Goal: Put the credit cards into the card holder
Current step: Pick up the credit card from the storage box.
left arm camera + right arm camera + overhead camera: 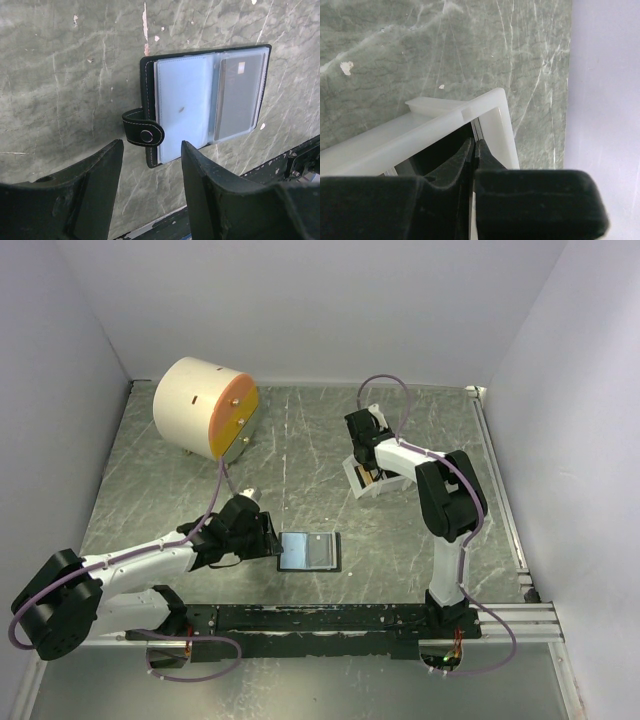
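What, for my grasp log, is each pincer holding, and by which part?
Left pincer: open, nothing held. Right pincer: shut inside the white tray; whether it pinches a card's edge cannot be told.

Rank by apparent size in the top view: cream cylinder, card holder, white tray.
cream cylinder
card holder
white tray, though the right arm covers much of it, so the last two are unsure

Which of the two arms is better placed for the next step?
Right, probably: the right end effector is shut inside the white tray, where a card could be lifted out, while the left end effector hangs open beside the open card holder.
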Controlling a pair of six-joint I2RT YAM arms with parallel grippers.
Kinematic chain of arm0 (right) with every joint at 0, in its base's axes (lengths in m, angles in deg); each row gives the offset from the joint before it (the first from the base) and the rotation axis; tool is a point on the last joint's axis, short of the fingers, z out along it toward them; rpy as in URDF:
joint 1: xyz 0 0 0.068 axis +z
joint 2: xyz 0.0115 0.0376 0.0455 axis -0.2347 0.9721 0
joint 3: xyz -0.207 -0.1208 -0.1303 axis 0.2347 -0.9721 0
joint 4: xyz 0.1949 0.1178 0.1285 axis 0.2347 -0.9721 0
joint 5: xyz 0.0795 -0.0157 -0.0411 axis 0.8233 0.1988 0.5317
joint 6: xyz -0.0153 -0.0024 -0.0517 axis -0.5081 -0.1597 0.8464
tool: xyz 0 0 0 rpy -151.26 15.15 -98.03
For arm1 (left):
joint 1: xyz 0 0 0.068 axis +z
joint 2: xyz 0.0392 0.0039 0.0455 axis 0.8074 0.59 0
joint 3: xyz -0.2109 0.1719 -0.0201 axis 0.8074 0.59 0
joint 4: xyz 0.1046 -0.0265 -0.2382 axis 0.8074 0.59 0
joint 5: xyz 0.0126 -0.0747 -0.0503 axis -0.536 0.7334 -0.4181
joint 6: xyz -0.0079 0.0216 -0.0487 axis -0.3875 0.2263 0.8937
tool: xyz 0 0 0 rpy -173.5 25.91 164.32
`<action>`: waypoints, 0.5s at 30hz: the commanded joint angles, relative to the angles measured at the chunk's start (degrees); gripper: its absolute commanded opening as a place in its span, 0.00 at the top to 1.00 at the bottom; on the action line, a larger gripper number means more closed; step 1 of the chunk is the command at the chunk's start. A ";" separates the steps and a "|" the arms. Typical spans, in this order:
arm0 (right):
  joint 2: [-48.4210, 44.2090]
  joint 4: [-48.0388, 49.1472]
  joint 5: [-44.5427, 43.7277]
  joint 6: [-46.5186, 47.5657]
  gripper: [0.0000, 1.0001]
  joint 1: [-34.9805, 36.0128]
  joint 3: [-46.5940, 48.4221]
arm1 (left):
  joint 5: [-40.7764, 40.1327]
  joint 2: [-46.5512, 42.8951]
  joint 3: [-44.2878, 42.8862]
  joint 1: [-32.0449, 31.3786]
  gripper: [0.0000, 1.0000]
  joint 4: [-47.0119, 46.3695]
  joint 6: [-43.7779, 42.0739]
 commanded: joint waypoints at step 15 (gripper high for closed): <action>-9.32 -5.02 8.62 -3.15 1.00 -0.39 0.59 | 0.84 -1.11 -0.76 -0.13 0.40 -0.28 1.26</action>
